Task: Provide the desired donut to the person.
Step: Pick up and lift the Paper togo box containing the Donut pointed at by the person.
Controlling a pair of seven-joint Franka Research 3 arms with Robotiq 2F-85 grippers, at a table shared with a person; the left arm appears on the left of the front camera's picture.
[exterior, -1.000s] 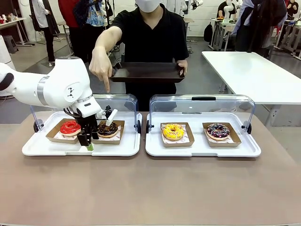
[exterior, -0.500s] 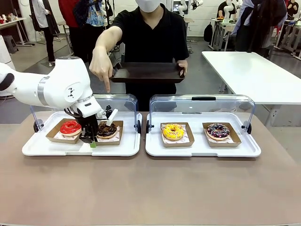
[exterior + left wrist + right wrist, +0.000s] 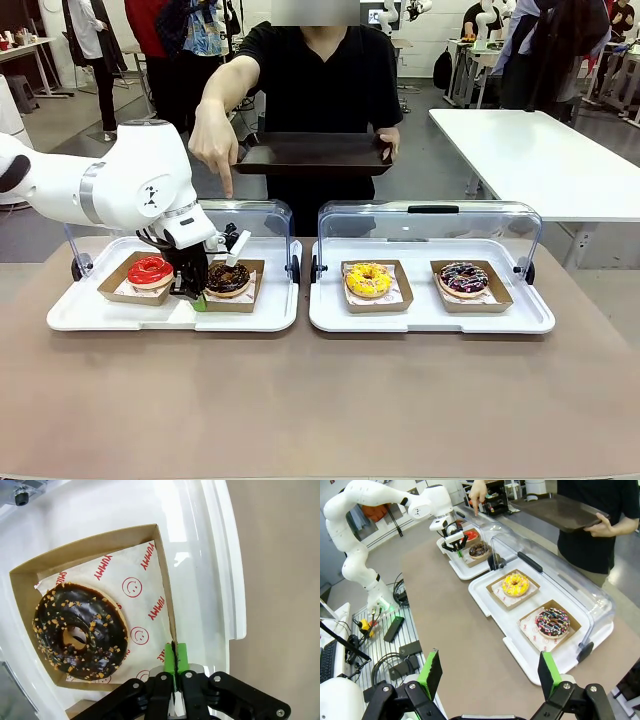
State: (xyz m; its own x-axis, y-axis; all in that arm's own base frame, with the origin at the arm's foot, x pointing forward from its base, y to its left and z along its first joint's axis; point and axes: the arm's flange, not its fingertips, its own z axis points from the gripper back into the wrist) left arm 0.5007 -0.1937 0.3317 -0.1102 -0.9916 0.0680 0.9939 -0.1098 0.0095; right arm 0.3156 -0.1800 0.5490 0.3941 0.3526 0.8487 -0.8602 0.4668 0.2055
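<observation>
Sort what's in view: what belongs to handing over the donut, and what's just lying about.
In the job: chocolate nut donut; its cardboard box, left gripper jaws shut on its wall; person's pointing hand; brown tray.
Lying about: red donut; yellow donut; sprinkled donut; right gripper, open.

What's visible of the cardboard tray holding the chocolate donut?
The cardboard tray is a shallow, square, brown open box with low upright walls. A white paper liner printed with red smileys and YUMMY lies in it, with the nut-sprinkled chocolate donut on top. It sits on the white serving tray. The left gripper is shut on one wall's edge.
</observation>
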